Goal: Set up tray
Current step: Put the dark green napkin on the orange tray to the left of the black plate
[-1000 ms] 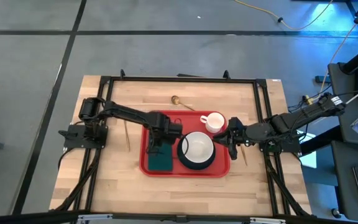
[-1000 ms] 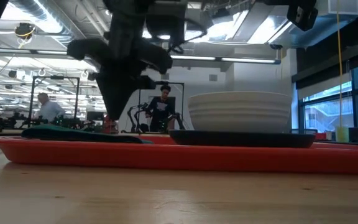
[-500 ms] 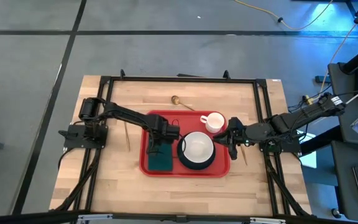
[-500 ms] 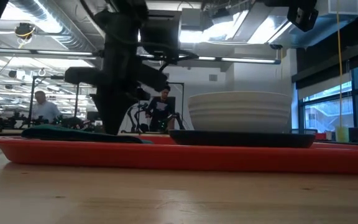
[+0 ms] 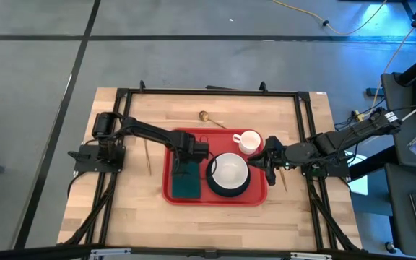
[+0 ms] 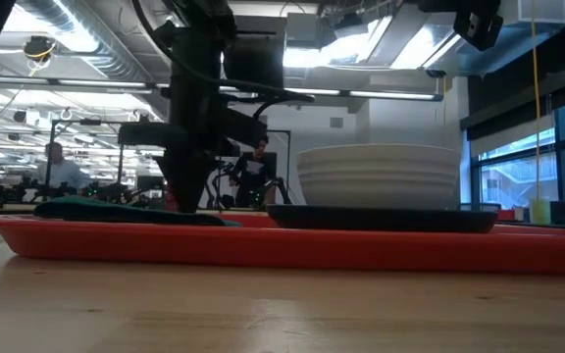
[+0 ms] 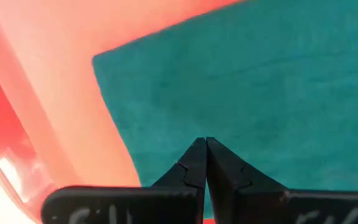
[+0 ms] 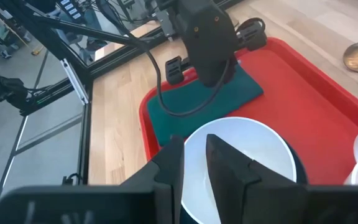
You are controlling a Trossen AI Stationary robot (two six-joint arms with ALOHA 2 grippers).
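One red tray lay near the centre of the wooden table, flat, with its long axis parallel to the table's front and rear edges. The tray carried three items: one dark green cloth by its front left corner, one white bowl seated on one dark plate toward its front right corner, and one white cup at its rear right corner, inside the rim. Off the tray, one brass spoon lay toward the table's rear edge, and one thin wooden stick lay left of the tray.

The left gripper stood over the rear part of the green cloth, its fingers pressed together with nothing between them. The right gripper hovered at the tray's right edge beside the bowl, its fingers narrowly parted and empty.
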